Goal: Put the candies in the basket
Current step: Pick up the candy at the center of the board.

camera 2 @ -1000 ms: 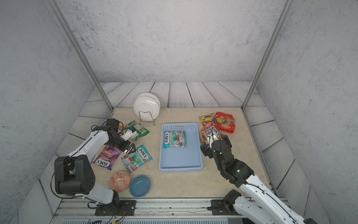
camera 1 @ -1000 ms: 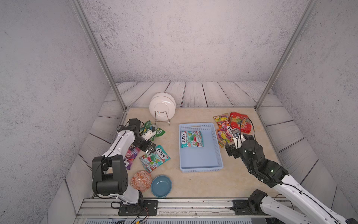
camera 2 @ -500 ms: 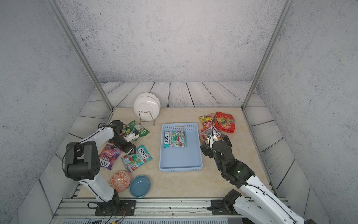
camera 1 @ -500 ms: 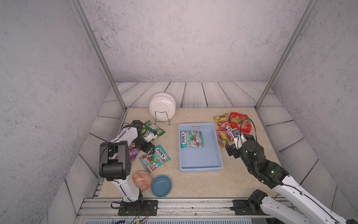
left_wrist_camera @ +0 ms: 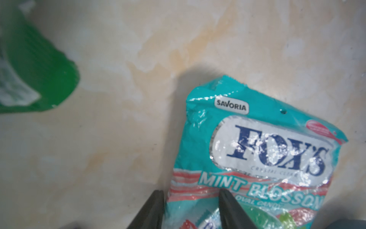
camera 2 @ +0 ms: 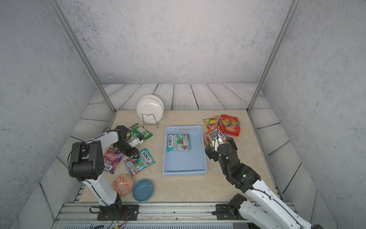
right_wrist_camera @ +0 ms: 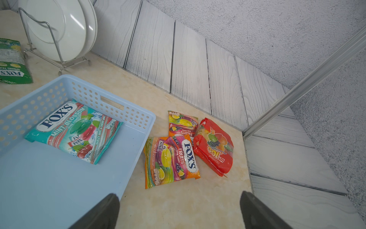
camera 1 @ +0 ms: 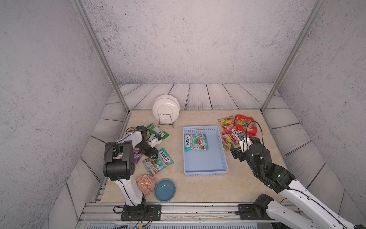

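Left tool (left_wrist_camera: pixel 191 200): part-open, astride teal bag (left_wrist_camera: pixel 257 150) edge. Right tool (right_wrist_camera: pixel 178 198): wide open, empty, beside basket (right_wrist_camera: pixel 128 115). Beige marbled desk (left_wrist_camera: pixel 99 138); grey walls (camera 1: pixel 178 49).

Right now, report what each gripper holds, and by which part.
Left gripper straddles the teal bag at its side edge; a grip cannot be told. Right gripper, open, holds nothing.

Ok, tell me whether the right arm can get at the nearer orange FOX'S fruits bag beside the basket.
Probably yes. The right gripper is open, just short of the orange FOX'S bag, with only bare table between. The basket wall and the red bag flank it closely.
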`<state>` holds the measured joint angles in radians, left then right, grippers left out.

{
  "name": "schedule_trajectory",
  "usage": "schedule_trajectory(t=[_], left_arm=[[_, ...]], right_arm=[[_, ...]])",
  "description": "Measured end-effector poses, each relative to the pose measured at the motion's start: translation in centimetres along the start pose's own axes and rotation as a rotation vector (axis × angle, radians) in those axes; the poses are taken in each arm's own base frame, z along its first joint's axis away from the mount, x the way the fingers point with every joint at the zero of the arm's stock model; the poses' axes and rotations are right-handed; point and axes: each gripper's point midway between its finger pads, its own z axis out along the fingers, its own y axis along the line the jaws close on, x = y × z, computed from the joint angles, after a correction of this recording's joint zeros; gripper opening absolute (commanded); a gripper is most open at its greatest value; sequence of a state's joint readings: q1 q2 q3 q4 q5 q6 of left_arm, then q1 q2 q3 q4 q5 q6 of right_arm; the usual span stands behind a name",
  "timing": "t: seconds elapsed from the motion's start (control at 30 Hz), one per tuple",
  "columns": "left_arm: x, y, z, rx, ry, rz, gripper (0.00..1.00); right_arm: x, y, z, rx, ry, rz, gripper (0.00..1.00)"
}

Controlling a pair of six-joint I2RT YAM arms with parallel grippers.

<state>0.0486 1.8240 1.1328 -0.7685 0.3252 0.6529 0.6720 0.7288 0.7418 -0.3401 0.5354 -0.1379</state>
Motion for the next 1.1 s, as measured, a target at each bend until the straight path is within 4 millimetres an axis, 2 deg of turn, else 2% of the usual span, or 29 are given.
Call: schedule_trajectory(t=[0.13, 0.3, 0.5, 0.7, 0.87, 1.1], left_arm=[[0.0, 0.3, 0.2, -0.016, -0.004, 0.009, 0.14], [-0.1, 0.4, -0.4, -0.04, -0.019, 0.027, 0.0], [-0.2, 0.1, -1.6, -0.056, -0.035, 0.036, 0.0], [-1.2, -0.2, -4.0, -0.085, -0.075, 0.056, 0.0], [-2.9, -0.9, -7.1, -0.135, -0.146, 0.118, 0.0], [-5.7, -3.9, -12.0, -0.199, -0.272, 0.274, 0.0]], right_arm=[[-0.1, 0.0, 0.0, 0.0, -0.002, -0.004, 0.99], [-0.1, -0.2, 0.0, 0.009, -0.002, -0.01, 0.99], [-0.2, -0.3, 0.0, 0.019, -0.007, -0.01, 0.99], [-0.2, -0.5, 0.0, 0.029, -0.008, -0.015, 0.99], [-0.3, -0.8, -0.1, 0.039, -0.018, -0.011, 0.99], [-0.5, -1.2, -0.3, 0.057, -0.029, -0.005, 0.99]])
